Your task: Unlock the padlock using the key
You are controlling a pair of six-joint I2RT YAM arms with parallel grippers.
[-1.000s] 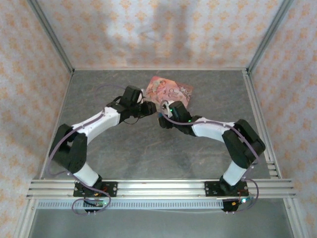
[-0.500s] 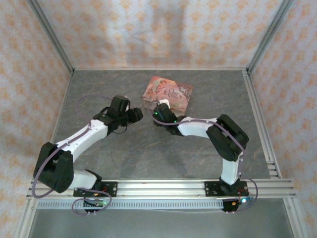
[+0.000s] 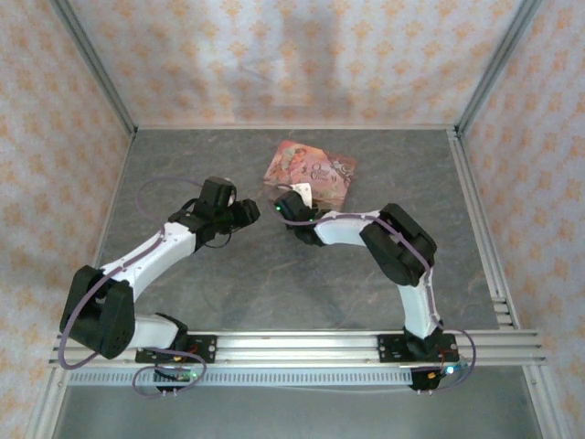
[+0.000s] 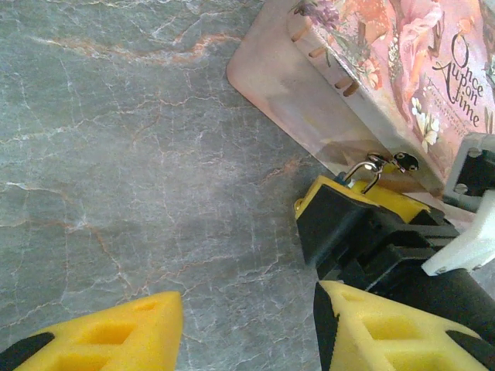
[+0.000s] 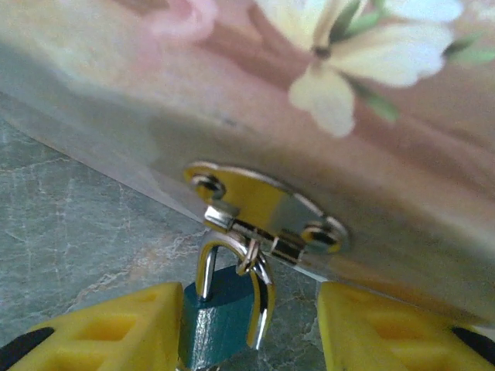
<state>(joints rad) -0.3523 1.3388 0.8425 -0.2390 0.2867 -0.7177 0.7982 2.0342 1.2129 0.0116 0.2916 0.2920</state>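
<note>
Small blue padlock [image 5: 220, 321] hooked on pink floral box's [image 5: 348, 116] silvery hasp [image 5: 267, 205], shackle end toward the box.
Jaws: right gripper [image 5: 247, 297] spread astride its body, not pinching; left gripper [image 4: 247, 297] spread, empty.

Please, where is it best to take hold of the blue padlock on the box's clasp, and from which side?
I would grip the padlock by its blue body, pinched across its width, coming from the side away from the pink box. The body sticks out clear of the clasp, while the shackle is thin and threaded through it, a poor hold.
</note>
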